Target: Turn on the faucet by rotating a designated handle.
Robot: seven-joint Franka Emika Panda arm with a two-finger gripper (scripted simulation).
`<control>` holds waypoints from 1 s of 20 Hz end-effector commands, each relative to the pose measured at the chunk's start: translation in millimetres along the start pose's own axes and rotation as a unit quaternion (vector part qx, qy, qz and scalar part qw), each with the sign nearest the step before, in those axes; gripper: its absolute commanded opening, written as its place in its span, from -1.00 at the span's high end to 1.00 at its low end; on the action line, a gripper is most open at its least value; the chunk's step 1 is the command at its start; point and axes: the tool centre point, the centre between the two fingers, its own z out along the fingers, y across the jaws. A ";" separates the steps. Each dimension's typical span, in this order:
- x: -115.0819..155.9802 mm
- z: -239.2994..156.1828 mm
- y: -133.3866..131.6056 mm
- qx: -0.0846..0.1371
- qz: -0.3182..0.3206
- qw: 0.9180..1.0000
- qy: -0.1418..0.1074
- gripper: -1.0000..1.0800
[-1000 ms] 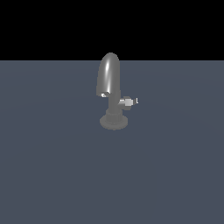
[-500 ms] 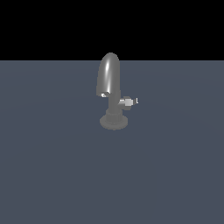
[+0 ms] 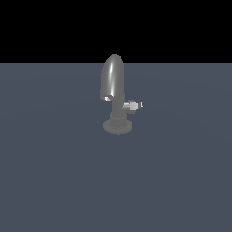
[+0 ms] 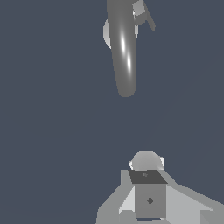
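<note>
Nothing has moved; glossy arched faucet point(image 3: 113, 97) stands.

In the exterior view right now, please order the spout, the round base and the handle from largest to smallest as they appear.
1. The spout of the faucet looks largest.
2. The round base comes second.
3. The handle looks smallest, a short stub toward the exterior view's right.

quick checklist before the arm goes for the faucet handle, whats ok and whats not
1. Faucet upright on its base: ok.
2. Handle in sight, sticking out toward the exterior view's right: ok.
3. Nothing touching or blocking the handle: ok.
4. Gripper near the handle: not ok; in the wrist view it sits well apart from the faucet, and the exterior view does not show the arm.
5. Gripper open: cannot tell.
6. Handle already rotated: no, it looks the same as before.
</note>
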 end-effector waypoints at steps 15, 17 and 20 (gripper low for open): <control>90.1 -0.2 -13.9 0.067 0.130 0.980 -0.137 1.00; 101.5 1.4 -13.9 0.075 0.146 0.974 -0.154 1.00; 118.6 4.6 -13.3 0.087 0.171 0.965 -0.180 1.00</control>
